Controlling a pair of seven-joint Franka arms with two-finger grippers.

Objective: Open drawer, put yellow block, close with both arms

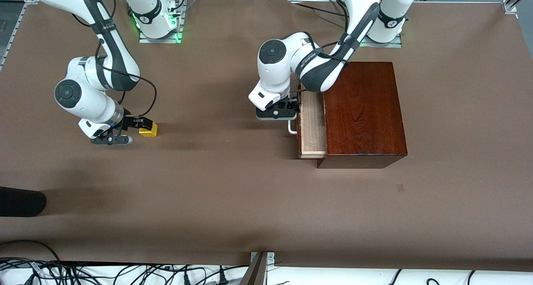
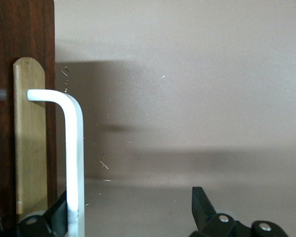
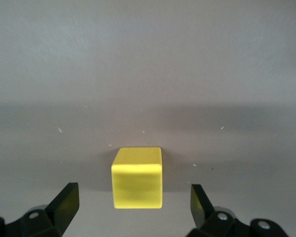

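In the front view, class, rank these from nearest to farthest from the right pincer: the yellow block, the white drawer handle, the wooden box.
1. Yellow block: right beside the right pincer, between its open fingers in the wrist view.
2. White drawer handle: mid-table, at the left pincer.
3. Wooden box: toward the left arm's end.

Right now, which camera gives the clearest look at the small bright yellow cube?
The right wrist view: the small bright yellow cube fills the centre, sitting on the table between the open right pincer fingers, untouched. The front view shows it small, partly beside that pincer. The left wrist view does not show it.
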